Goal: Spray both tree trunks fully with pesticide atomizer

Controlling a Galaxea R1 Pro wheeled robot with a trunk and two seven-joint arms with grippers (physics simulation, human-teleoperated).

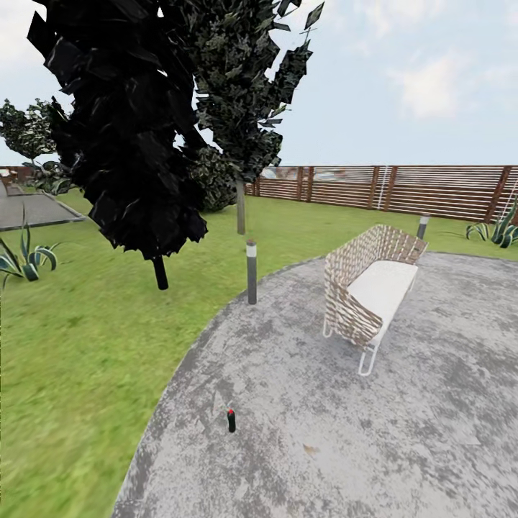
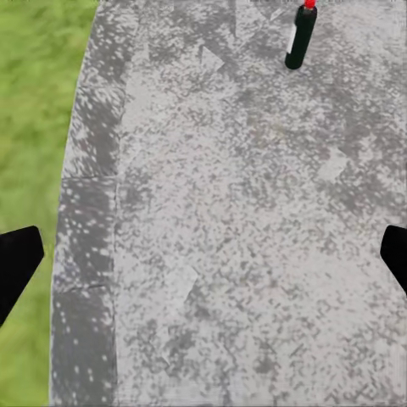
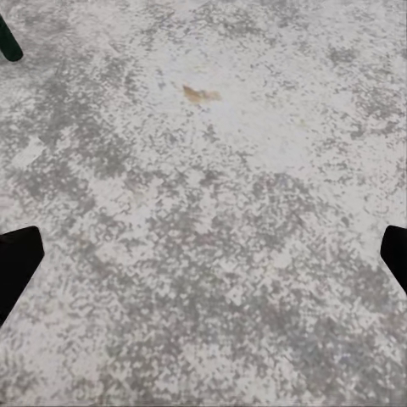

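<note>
Pesticide atomizer point(image 1: 231, 420): we are seeing it standing upright on the grey paving point(image 1: 374, 446), near the curved edge where the lawn point(image 1: 79, 360) begins.
Left gripper point(image 2: 203, 254): we are holding it spread wide and empty over the paving; the bottle point(image 2: 299, 36) is standing ahead of the fingers, off to one side, its long axis vertical.
Right gripper point(image 3: 203, 254): likewise spread and empty; a dark sliver at one corner may be the bottle, so we are judging the left arm nearer.
Surroundings: a bollard point(image 1: 251, 272) and a woven bench point(image 1: 370, 288) are standing well apart from it, with a dark conifer point(image 1: 137, 129) beyond.
Obstacles: nothing is lying between hand and bottle.
</note>
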